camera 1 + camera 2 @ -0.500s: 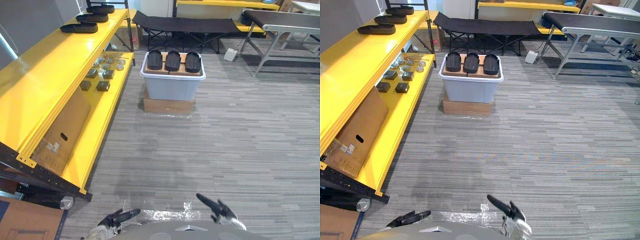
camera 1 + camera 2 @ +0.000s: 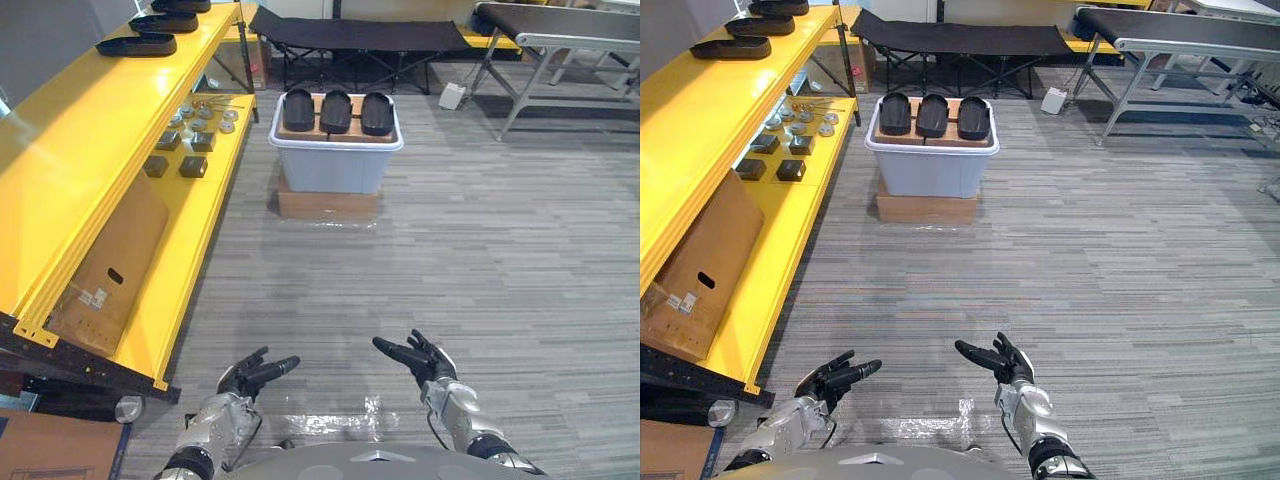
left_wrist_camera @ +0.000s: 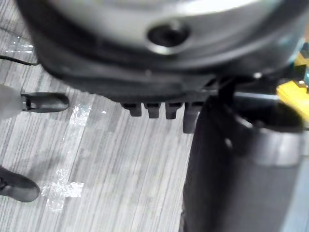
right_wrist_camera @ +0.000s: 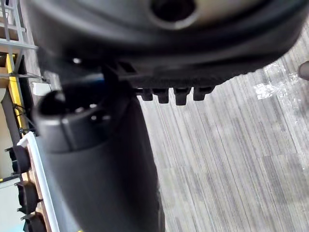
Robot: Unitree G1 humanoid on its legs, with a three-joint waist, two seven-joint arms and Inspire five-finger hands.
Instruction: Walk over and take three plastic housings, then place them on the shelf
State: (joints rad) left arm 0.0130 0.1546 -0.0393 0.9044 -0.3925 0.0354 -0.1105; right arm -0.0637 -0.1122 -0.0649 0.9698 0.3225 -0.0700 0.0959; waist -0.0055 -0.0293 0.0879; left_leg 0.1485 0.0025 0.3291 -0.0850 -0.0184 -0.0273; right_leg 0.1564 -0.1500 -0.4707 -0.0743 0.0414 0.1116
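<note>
Raising both arms is the change you should note. Half a second ago little more than the fingers showed at the bottom of the head views. Now the left hand (image 2: pixel 250 375) and right hand (image 2: pixel 420 357) are up in front of the body, forearms showing. Both hands have their fingers spread and relaxed, and neither holds anything. The whole picture has also shifted a little, so the head camera moved, not the things on the floor (image 2: pixel 480 260).

The three housings (image 2: pixel 335 110) sit side by side on top of the bin (image 2: pixel 335 165), which stands on a box (image 2: pixel 328 205) well ahead of you. None of the three has been picked up. The shelf (image 2: pixel 90 150) runs along your left, and other housings (image 2: pixel 137 45) lie at its far end.

You look to be in the walking-over step, with the arms readied early. You need to close most of the gap to the bin before any reach makes sense. As you go, keep clear of the shelf's near corner on your left.
</note>
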